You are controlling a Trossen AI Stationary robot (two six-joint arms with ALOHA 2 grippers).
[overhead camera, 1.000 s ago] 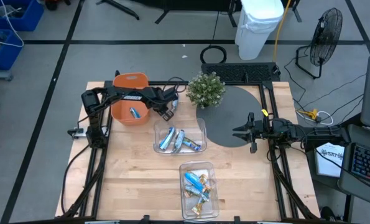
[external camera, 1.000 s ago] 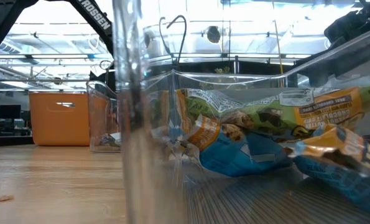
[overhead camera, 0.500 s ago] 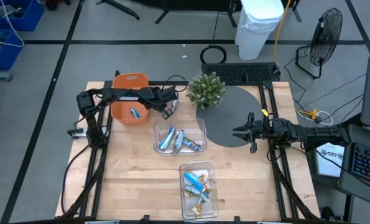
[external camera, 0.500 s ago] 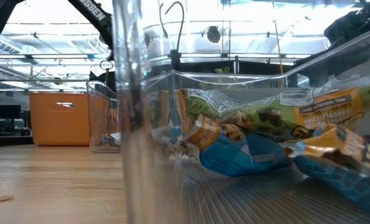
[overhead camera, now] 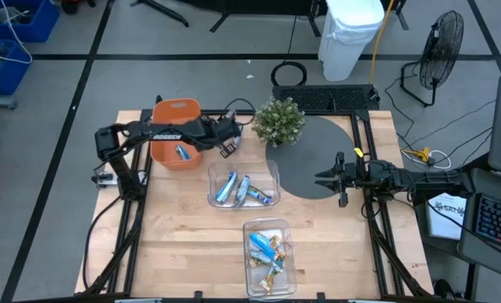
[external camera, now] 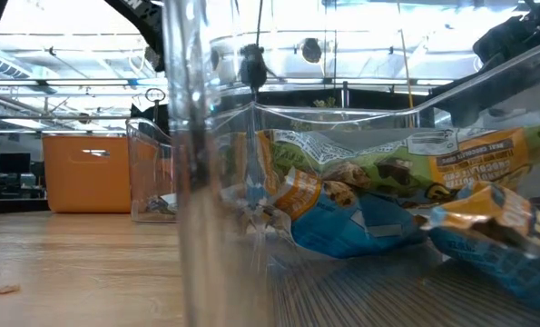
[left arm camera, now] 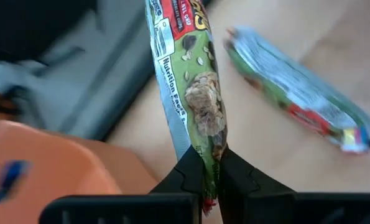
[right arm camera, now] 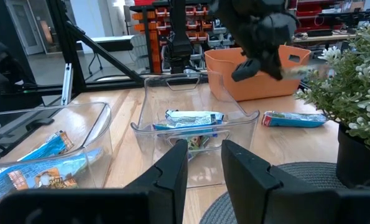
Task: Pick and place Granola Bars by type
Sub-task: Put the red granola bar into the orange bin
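My left gripper (overhead camera: pixel 228 141) hovers just right of the orange bin (overhead camera: pixel 177 133) and is shut on a green-and-red granola bar (left arm camera: pixel 194 81). A second bar of the same kind (left arm camera: pixel 296 93) lies flat on the wood beneath it, also seen as the bar (right arm camera: pixel 293 118) in the right wrist view. Blue-and-silver bars (overhead camera: pixel 237 189) lie in the middle clear bin, one blue bar (overhead camera: pixel 181 152) in the orange bin, and mixed blue and gold bars (overhead camera: pixel 267 251) in the near clear bin. My right gripper (overhead camera: pixel 333 178) waits open over the dark round mat (overhead camera: pixel 313 160). My left gripper pinches the green-and-red bar by one end of its wrapper (left arm camera: pixel 208 167) between the two fingers (left arm camera: pixel 188 174). The bar sticks out sideways from the fingertips, about level, toward the table's far edge. It is lifted clear of the wood.
A potted plant (overhead camera: pixel 279 120) stands at the far edge of the mat, close to my left gripper. The middle clear bin (overhead camera: pixel 271 172) and the near clear bin (overhead camera: pixel 285 227) sit along the table's centre. Bare wood lies on the left near side (overhead camera: pixel 174 244).
My left arm has risen beside the orange bin, its elbow drawing toward the table's left edge, and the gripper has shifted slightly toward the far edge.
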